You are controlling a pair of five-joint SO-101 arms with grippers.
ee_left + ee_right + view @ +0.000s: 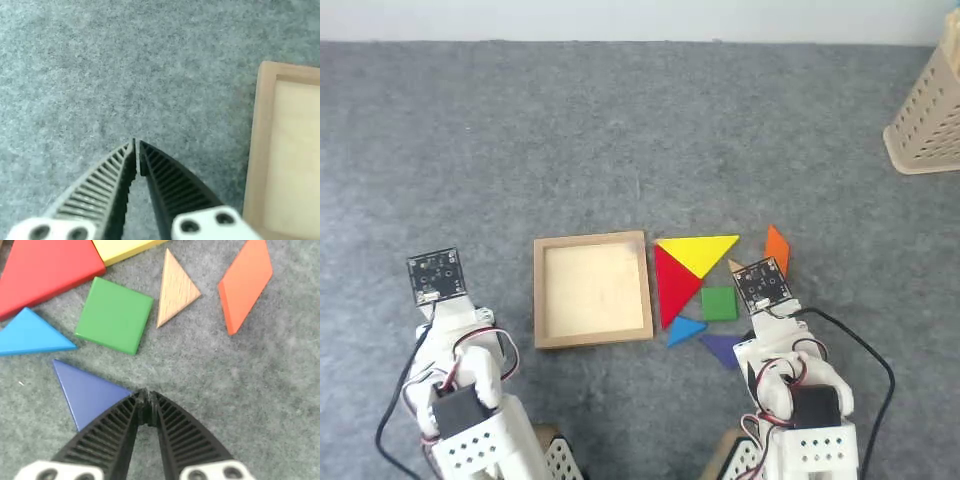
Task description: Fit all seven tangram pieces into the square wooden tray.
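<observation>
Right wrist view: the right pincer (145,397) is seen closed on nothing, its tips at a corner of the indigo triangle (87,392). Ahead of it the green square (114,315), wooden triangle (176,290) and orange parallelogram (246,285) are spread apart, probably so that each can be taken singly. The left pincer (136,146) is likewise shut and bare, parked beside the wooden tray (262,125), so its opening is left free.

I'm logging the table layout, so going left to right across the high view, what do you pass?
left arm → wooden tray → red triangle → green square → orange parallelogram → cream slotted basket at the right edge.
</observation>
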